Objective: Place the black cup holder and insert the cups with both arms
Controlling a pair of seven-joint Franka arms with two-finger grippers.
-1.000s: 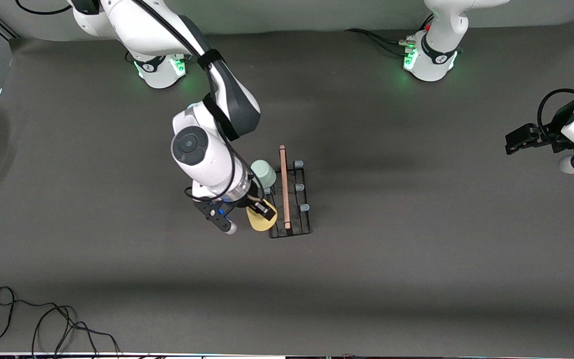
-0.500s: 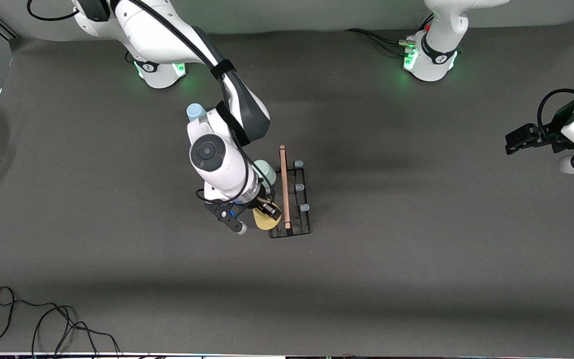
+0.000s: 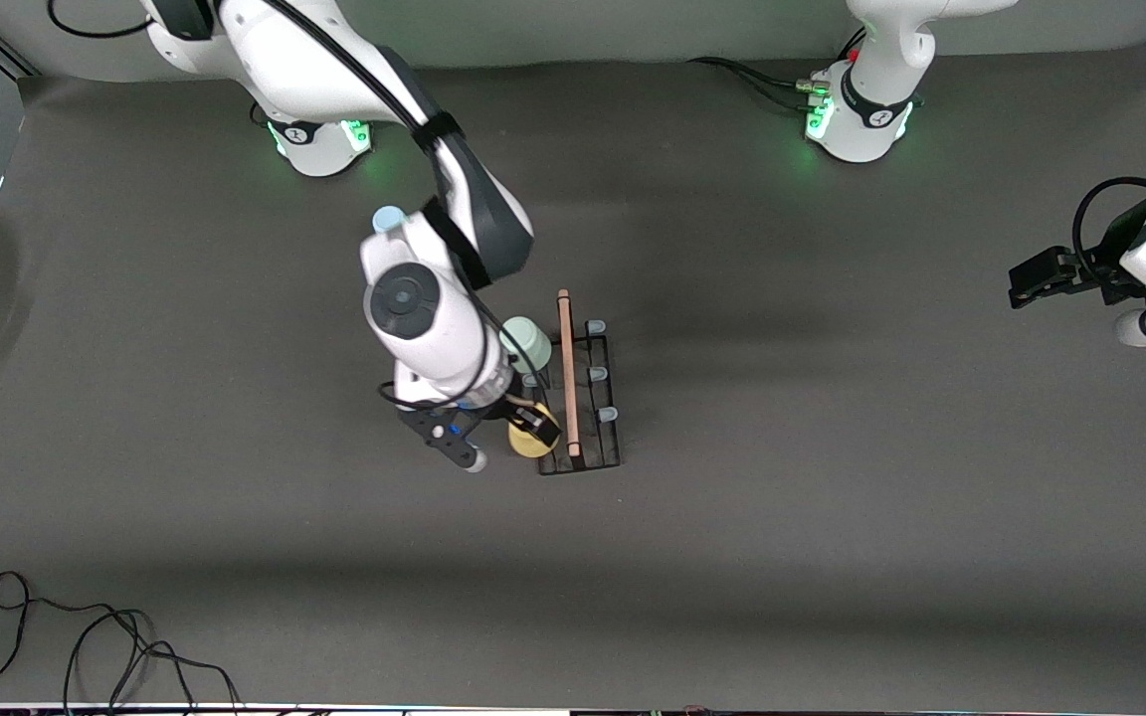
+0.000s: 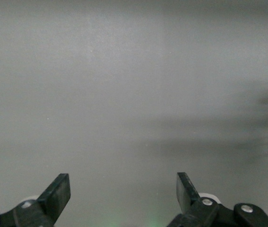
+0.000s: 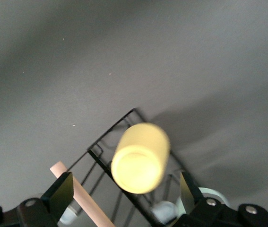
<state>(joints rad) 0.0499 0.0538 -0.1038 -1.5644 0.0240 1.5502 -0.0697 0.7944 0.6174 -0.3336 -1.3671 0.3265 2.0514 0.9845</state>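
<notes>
The black cup holder (image 3: 578,398) stands mid-tabletop with the yellow cup (image 5: 140,158) upended on its peg nearest the front camera, the mint cup (image 3: 525,345) on a farther peg. My right gripper (image 5: 124,196) hangs over the yellow cup, jaws spread wide, clear of it, arm reaching down steeply. My left gripper (image 4: 123,194) waits over bare tabletop (image 3: 832,517), jaws wide apart, holding nothing.

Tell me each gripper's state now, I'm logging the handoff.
Left gripper: open, empty, waiting at the left arm's end of the table.
Right gripper: open, above the yellow cup on the black cup holder.
</notes>
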